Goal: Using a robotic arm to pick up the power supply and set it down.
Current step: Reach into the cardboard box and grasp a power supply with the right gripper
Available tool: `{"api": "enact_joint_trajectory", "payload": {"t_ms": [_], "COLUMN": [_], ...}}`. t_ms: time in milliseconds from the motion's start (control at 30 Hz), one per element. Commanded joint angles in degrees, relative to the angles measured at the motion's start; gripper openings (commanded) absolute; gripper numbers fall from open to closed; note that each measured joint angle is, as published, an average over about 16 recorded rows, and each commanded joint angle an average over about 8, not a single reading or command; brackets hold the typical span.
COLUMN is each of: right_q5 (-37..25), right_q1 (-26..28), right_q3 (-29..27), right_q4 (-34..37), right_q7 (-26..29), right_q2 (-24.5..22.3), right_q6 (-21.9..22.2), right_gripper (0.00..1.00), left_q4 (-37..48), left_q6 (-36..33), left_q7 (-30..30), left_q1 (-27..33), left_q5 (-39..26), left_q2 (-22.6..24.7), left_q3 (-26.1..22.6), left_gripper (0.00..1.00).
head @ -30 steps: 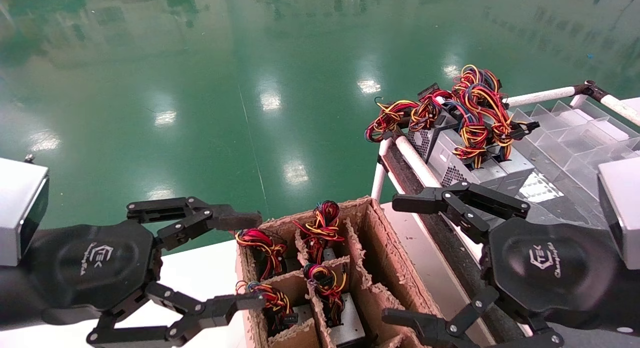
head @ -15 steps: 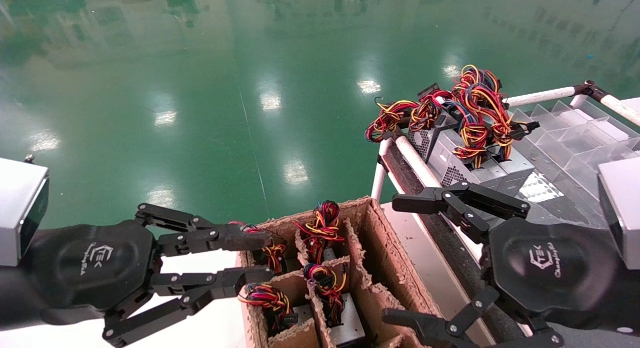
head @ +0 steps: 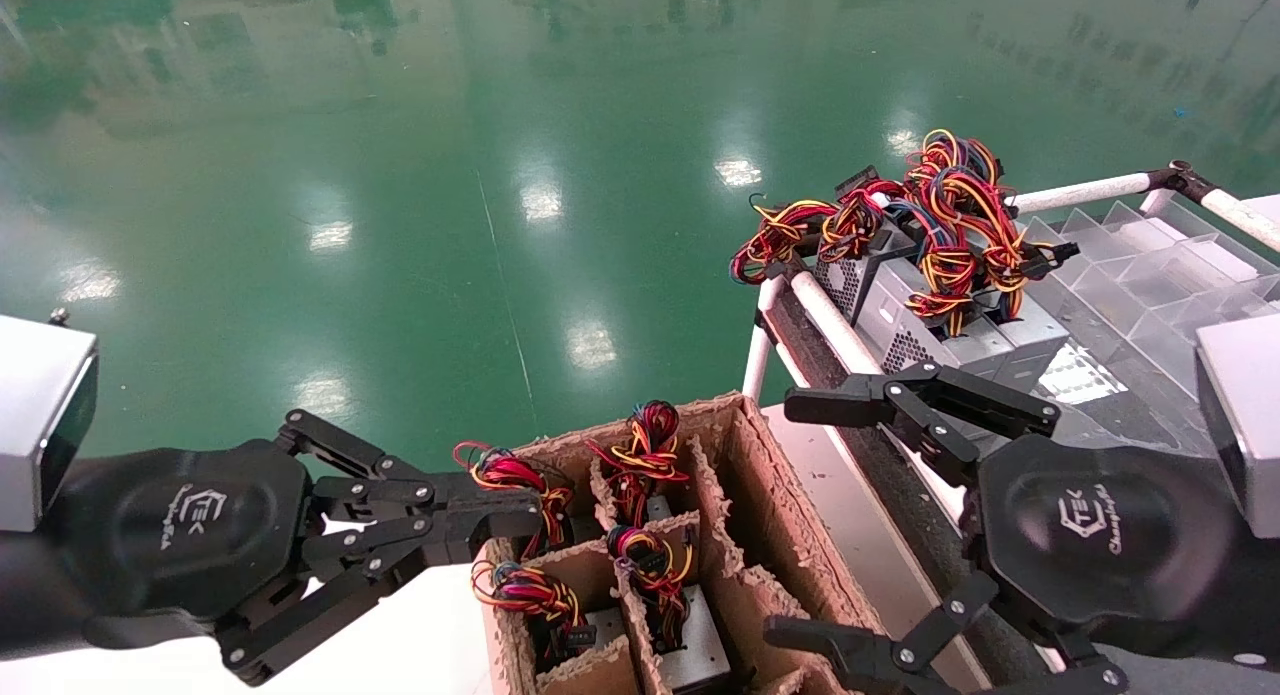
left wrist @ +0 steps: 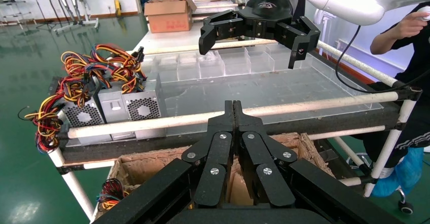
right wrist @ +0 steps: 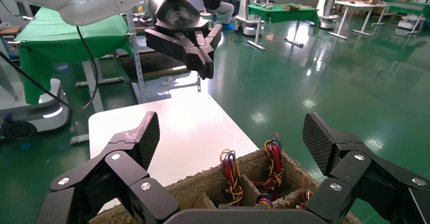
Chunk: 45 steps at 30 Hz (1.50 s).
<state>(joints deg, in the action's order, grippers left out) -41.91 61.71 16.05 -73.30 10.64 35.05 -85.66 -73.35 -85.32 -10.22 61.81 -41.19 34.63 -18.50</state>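
**A:** As we look down from the head camera, where do our grippers sit?

**B:** Our left gripper (head: 525, 520) has its fingers pressed flat together with nothing between them. It is at the left wall of the box (head: 745, 535), just beside a wire knot. Our right gripper (head: 800, 520) is spread wide over the box's right side.

**A:** And the supply?

**B:** The nearest supply (head: 515, 480) stands in the far-left cell and shows only its red and yellow wires. More fill the neighbouring cells, and a row of supplies (head: 960, 340) lies on the rack (head: 830, 325) to the right.

**A:** How will it handle?

**B:** We judge it a stiff, fairly heavy metal case, smooth enough to slip. The wires are soft and could snag on the card walls. We would reopen and grip across the case's flat sides, not the knot.
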Motion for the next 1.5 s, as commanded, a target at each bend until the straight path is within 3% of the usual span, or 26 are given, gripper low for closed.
{"api": "enact_joint_trajectory", "payload": {"t_ms": [33,167,200,733,1033,1267,1500], "right_q5": [0.00,0.00,0.00,-0.82,-10.03,-17.68,-21.42], "right_q1": [0.00,0.00,0.00,-0.08,0.44,2.85,6.97], "right_q3": [0.00,0.00,0.00,0.16,3.05,7.75,11.73], "right_q4": [0.00,0.00,0.00,0.42,3.16,7.63,16.70], "right_q7": [0.00,0.00,0.00,0.04,-0.14,0.44,-0.10], "right_q2": [0.00,0.00,0.00,-0.18,0.33,5.87,14.20], "right_q6": [0.00,0.00,0.00,0.62,5.86,8.13,7.38], "right_gripper": [1.00,1.00,1.00,1.00,1.00,1.00,1.00], "left_q4": [0.00,0.00,0.00,0.01,0.04,0.05,0.05], "left_q6": [0.00,0.00,0.00,0.00,-0.01,-0.01,0.00], "left_q7": [0.00,0.00,0.00,0.01,0.03,0.04,0.05], "left_q1": [0.00,0.00,0.00,0.00,0.02,0.03,0.04], "left_q5": [0.00,0.00,0.00,0.00,0.01,0.03,0.04], "left_q2": [0.00,0.00,0.00,0.00,0.00,-0.01,-0.01], "left_q3": [0.00,0.00,0.00,-0.01,-0.04,-0.06,-0.08], "left_gripper": [0.43,0.93,1.00,1.00,1.00,1.00,1.00]}}
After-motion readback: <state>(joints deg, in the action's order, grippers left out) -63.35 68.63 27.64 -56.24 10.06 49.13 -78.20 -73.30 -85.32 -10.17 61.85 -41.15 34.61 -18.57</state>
